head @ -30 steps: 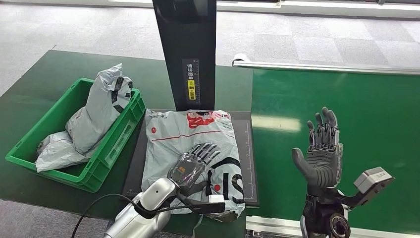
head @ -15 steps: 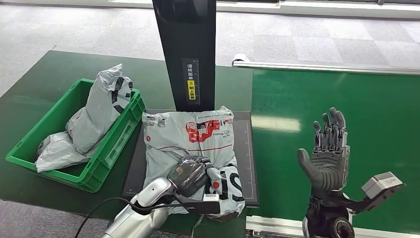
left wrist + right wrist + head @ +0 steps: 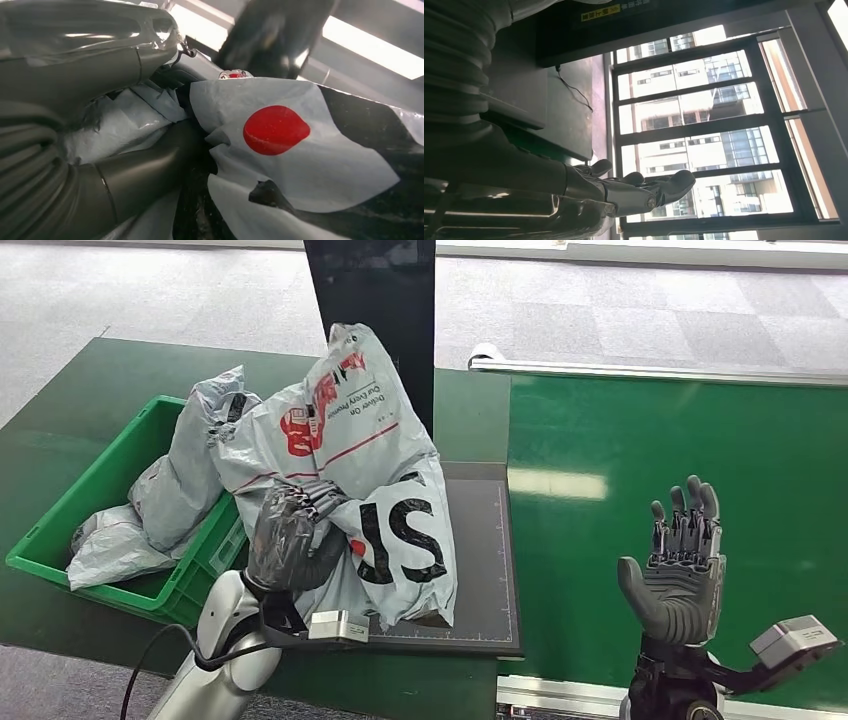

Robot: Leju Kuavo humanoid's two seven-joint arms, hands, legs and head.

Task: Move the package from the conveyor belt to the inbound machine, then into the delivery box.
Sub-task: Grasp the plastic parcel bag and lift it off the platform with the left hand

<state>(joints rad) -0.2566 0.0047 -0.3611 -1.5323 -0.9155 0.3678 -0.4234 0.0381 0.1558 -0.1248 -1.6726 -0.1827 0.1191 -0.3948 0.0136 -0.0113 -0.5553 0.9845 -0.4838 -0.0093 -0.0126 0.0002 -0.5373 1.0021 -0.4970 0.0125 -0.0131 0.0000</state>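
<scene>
Grey carpet tiles (image 3: pixel 620 325) are seen on the floor at the far side, and a dark green table (image 3: pixel 90 400) is placed on the left. On the right a bright green conveyor belt (image 3: pixel 680 450) is laid, with a silver rail at its far edge. Between them a black flat platform of the inbound machine (image 3: pixel 485 570) is seen, and its black upright column (image 3: pixel 375 290) rises at the far side.

A green delivery box (image 3: pixel 80 510) stands on the table at the left, just beside the platform. Grey mailer bags (image 3: pixel 185 475) are held inside it (one stands upright, one lies flat at the near corner).

The package (image 3: pixel 385 485), a grey plastic mailer with red and black print, is raised above the left part of the platform and is tilted toward the box. Its lower edge hangs close to the platform; whether it touches cannot be told. It is gripped by the left hand (image 3: pixel 290 535), whose fingers are closed into the plastic. In the left wrist view the crumpled bag (image 3: pixel 300 150) with a red spot is seen pressed against the thumb (image 3: pixel 145 170).

The right hand (image 3: pixel 680 565) is held upright over the near part of the belt, with the fingers straight and nothing in it. In the right wrist view large windows (image 3: pixel 704 125) with buildings behind them are seen past the fingers (image 3: pixel 659 187).
</scene>
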